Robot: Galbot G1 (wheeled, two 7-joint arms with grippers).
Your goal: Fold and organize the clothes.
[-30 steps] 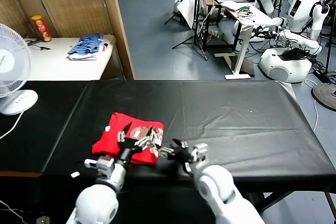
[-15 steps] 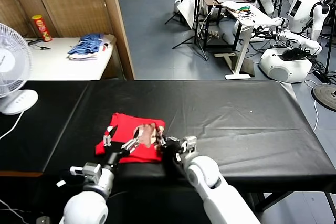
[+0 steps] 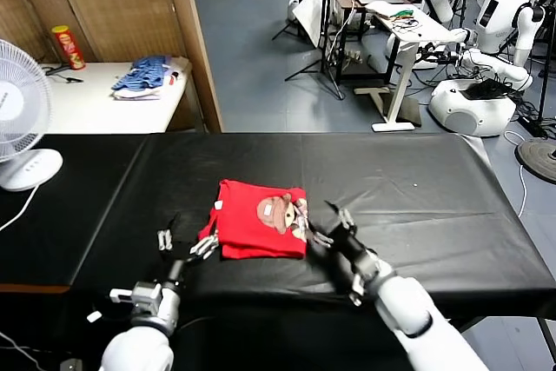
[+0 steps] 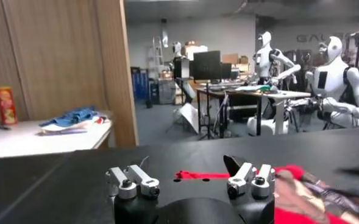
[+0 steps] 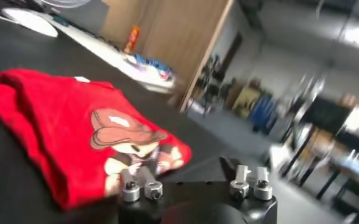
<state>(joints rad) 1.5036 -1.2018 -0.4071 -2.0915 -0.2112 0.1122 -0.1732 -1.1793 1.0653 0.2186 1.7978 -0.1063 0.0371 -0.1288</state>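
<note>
Red T-shirt (image 3: 259, 230) lies folded, print up, on the black table (image 3: 417, 206), and both the left gripper (image 3: 181, 243) and right gripper (image 3: 334, 230) beside it are open, empty, so only tidying seems left.

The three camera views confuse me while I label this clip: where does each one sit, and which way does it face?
Head view: high on the robot, facing down at the black table and red T-shirt; both arms show, left gripper and right gripper.
Left wrist view: low behind the left gripper, facing across the table into the room.
Right wrist view: behind the right gripper, facing the T-shirt's print.
All three share the T-shirt.
</note>
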